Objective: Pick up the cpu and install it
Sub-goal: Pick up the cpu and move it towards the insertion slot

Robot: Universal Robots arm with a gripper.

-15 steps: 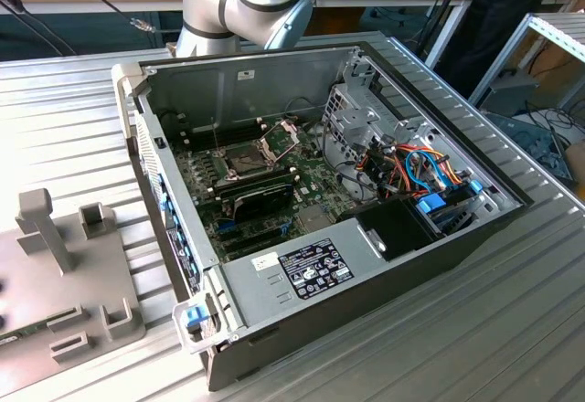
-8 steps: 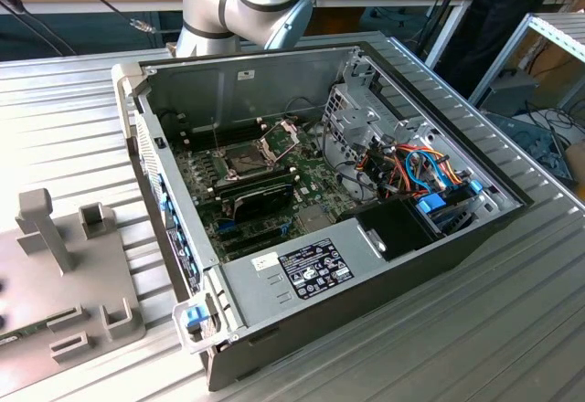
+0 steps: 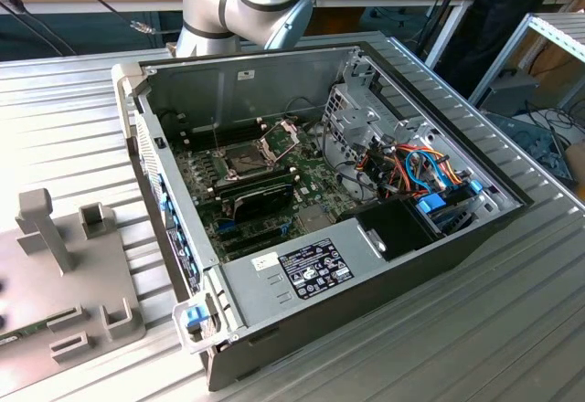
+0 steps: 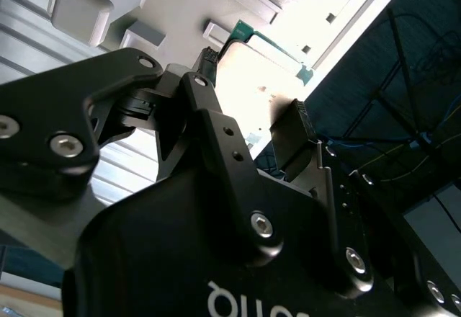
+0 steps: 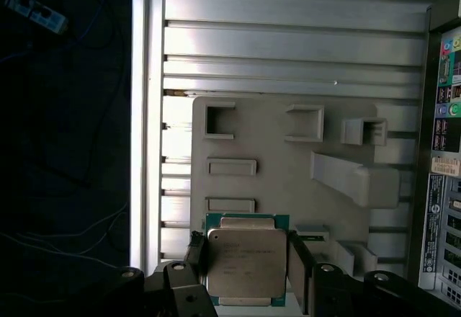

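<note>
Bottom centre of the first wrist view, the jaws look closed on the cpu (image 5: pixel 243 259) over the grey holder plate (image 5: pixel 281 180) — gripped only by its thin edges, it could tilt or slip free.

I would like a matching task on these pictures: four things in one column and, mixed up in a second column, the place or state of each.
Things:
1. cpu
2. socket frame
3. computer case
4. gripper

Places or states:
A. raised open on the motherboard
B. black, straddling the cpu
C. lid off, standing on the ribbed table
D. held above the grey plate

Pairs: 1-D, 2-A, 3-C, 4-B.
</note>
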